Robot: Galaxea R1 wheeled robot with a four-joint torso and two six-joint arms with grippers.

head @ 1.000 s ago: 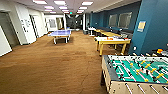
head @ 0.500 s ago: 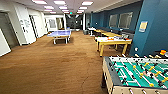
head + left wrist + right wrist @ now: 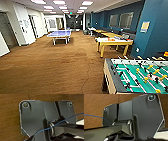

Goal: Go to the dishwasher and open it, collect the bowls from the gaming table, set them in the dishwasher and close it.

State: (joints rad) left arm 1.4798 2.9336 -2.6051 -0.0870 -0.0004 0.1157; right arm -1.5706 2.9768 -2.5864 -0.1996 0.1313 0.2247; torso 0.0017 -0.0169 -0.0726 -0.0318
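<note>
The gaming table (image 3: 113,42), white-topped with yellow legs, stands right of centre in the head view, some way ahead on the brown carpet. A few small orange-red things (image 3: 111,39) lie on its top, too small to tell as bowls. The dishwasher is out of view. In the left wrist view the robot's dark plate (image 3: 33,117) hangs over the carpet with a thin blue cable (image 3: 65,120) across it. The right wrist view has the same kind of dark plate (image 3: 146,116) above the carpet.
A table-football table (image 3: 137,75) with a green field stands close at the lower right. A blue ping-pong table (image 3: 60,33) is farther back at the centre left. More yellow tables (image 3: 106,33) line the blue right wall (image 3: 150,37). Open carpet (image 3: 50,65) stretches ahead and left.
The whole head view has shifted slightly, so the camera has moved a little. Nothing in the room has moved on its own.
</note>
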